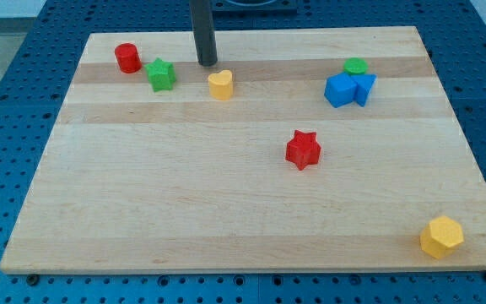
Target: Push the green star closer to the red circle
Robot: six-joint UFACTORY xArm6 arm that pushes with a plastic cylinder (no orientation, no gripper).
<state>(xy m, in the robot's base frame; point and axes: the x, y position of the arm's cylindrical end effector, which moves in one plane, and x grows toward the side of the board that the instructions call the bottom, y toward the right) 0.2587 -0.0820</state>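
The green star (162,75) lies near the view's top left on the wooden board (184,186). The red circle (127,57), a short cylinder, sits just up and left of it, a small gap apart. My tip (207,63) is at the end of the dark rod, to the right of the green star and slightly above it in the view, not touching it. The yellow heart (220,84) lies just below and right of my tip.
A red star (303,149) lies right of the middle. A blue cube (341,89), a blue triangular block (364,87) and a green circle (356,66) cluster at the top right. A yellow hexagon (441,236) sits at the bottom right corner.
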